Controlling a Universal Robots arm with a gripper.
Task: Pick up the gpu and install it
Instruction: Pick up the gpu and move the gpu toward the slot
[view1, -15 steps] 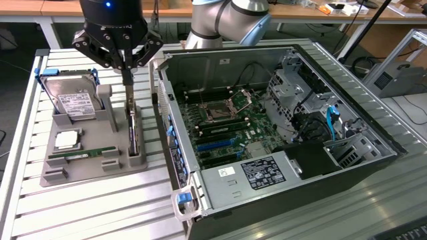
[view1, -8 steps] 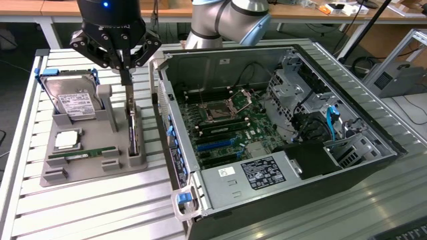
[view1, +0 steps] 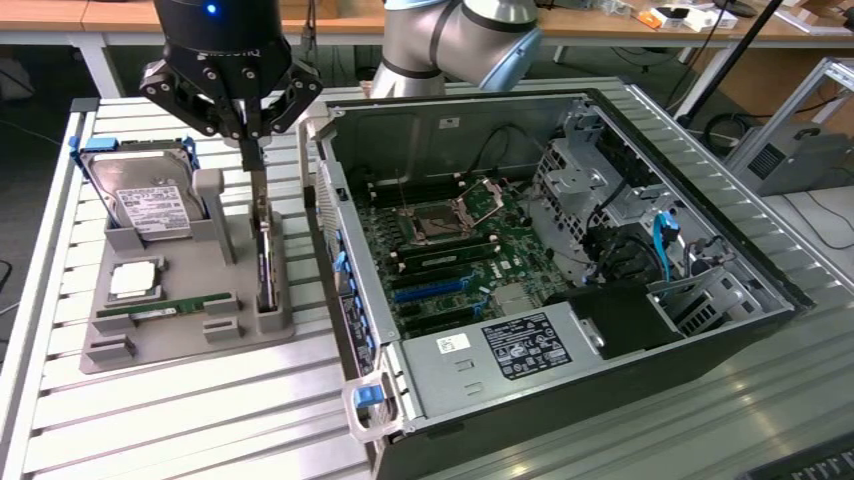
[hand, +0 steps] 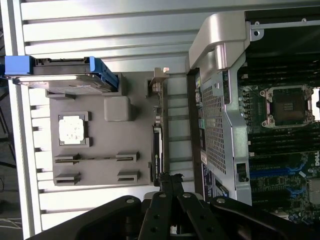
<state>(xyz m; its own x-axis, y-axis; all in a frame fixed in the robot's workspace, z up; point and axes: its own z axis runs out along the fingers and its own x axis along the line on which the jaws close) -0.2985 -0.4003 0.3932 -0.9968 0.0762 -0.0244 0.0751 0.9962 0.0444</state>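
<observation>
Greys and black, with spots of blue and green, on a ribbed silver counter (view1: 200, 420)

The pincer (hand: 170, 179) is black, the gpu (view1: 266, 265) dark, and the holder tray (view1: 174, 335) plain grey. The hard drive (view1: 154, 205) is silver with a white label and sits in a blue caddy (view1: 83, 160). The memory stick (view1: 167, 308) is green. The computer case (view1: 467, 125) is grey metal. Inside it are a green motherboard (view1: 454, 260) with blue slots (view1: 427, 290), blue cables (view1: 665, 240) and a black-and-white label (view1: 531, 345).
</observation>
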